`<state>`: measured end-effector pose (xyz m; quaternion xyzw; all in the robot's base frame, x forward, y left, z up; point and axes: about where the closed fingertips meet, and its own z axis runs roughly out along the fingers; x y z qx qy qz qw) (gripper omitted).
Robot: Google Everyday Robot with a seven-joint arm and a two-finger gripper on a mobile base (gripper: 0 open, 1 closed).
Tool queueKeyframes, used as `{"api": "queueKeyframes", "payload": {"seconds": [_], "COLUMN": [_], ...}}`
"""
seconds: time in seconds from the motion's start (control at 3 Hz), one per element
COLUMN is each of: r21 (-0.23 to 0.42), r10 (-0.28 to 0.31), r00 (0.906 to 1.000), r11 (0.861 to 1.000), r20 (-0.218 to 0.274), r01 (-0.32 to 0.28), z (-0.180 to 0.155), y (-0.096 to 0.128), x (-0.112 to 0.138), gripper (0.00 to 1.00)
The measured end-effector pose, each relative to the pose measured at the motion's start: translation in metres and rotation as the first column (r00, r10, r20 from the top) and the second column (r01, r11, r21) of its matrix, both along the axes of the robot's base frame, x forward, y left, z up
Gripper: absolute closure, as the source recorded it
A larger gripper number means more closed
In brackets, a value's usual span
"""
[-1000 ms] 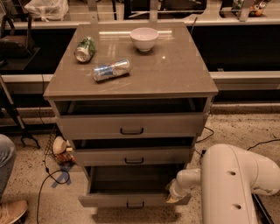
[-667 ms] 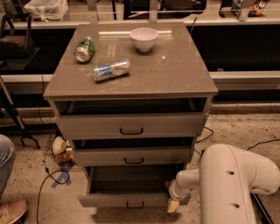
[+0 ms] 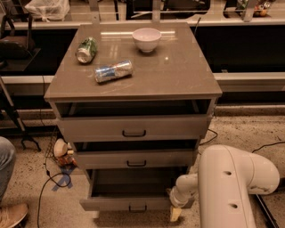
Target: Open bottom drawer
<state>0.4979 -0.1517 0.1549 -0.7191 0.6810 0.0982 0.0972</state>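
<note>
At the front right corner of the open bottom drawer (image 3: pixel 111 204) sits the pincer (image 3: pixel 175 213) (grip state unclear)

Hand (image 3: pixel 175 213) crowds right corner of bottom drawer (image 3: pixel 111 204).

A speckled stone floor (image 3: pixel 249 129) fills the lower part of the scene. Black cables (image 3: pixel 43 187) trail across it at 8 o'clock, beside a cross of blue tape (image 3: pixel 62 181). A grey-tan cabinet (image 3: pixel 178 75) stands at the centre, and its glossy top catches a band of light toward 12 o'clock. Behind it, a long pale ledge (image 3: pixel 249 80) runs from 9 to 3 o'clock beneath dark recesses. A white plastic bag (image 3: pixel 46 8) sits at 11 o'clock. The gripper (image 3: pixel 175 213) hangs close to the floor at 5 o'clock.
</note>
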Motion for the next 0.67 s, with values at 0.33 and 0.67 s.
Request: {"api": "queueKeyframes", "payload": {"seconds": [0.33,0.67], "r21": [-0.005,-0.009], "r10": [0.013,0.025], "r00": [0.9999,0.9996], "r11": [1.000,1.000], "r20": [-0.005,0.013], "r01": [-0.013,-0.025], "z": [0.0008,0.0080], "y": [0.0014,0.0026], "x": [-0.0118,-0.0194], "gripper": [0.41,0.64]}}
